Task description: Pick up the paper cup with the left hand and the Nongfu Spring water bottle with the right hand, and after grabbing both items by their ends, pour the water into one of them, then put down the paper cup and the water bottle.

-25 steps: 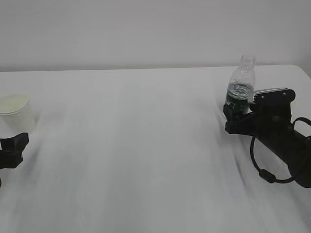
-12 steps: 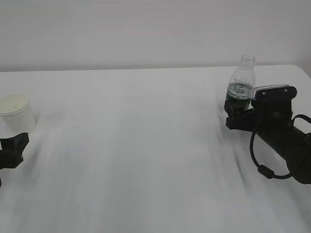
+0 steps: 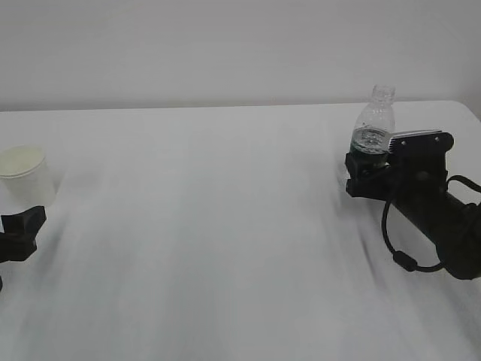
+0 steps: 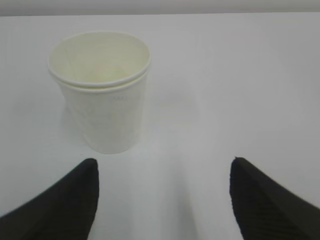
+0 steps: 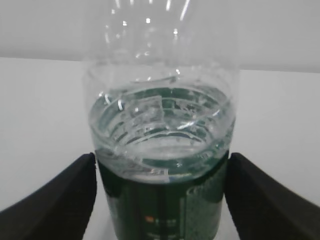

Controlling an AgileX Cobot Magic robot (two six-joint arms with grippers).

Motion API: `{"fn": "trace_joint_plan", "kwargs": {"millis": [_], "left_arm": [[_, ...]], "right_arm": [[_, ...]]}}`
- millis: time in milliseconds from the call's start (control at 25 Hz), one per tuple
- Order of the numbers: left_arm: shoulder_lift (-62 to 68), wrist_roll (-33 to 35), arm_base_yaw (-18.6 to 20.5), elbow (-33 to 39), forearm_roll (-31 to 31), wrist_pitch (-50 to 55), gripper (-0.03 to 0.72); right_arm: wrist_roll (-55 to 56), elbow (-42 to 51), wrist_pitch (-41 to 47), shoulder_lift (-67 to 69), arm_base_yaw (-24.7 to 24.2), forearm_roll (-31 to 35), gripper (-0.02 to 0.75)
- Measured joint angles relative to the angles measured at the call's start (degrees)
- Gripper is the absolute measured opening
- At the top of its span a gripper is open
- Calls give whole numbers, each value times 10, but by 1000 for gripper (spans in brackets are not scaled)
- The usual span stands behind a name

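Note:
The white paper cup (image 3: 22, 171) stands upright at the far left of the table; in the left wrist view the paper cup (image 4: 102, 102) is ahead of the jaws and left of their gap. My left gripper (image 3: 21, 229) (image 4: 163, 162) is open and holds nothing, a little short of the cup. The uncapped Nongfu Spring water bottle (image 3: 373, 124) (image 5: 160, 125) stands at the right with water (image 5: 160, 150) up to just above its green label. My right gripper (image 3: 366, 167) (image 5: 160, 160) is open, with one finger on each side of the label band.
The white table (image 3: 225, 226) runs back to a pale wall. Its far right corner (image 3: 462, 105) lies just behind the bottle. The right arm's grey plate (image 3: 415, 136) and black cable (image 3: 398, 241) sit right of the bottle.
My right gripper has slid further in around the bottle's label. The bottle, the cup and the left gripper have stayed where they were.

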Motion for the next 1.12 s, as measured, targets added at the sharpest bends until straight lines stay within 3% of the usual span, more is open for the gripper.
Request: {"fn": "trace_joint_plan", "kwargs": {"millis": [1120], "left_arm": [[0, 0, 0, 0, 2, 0, 587]], "right_arm": [[0, -74, -1, 55, 0, 3, 594]]}}
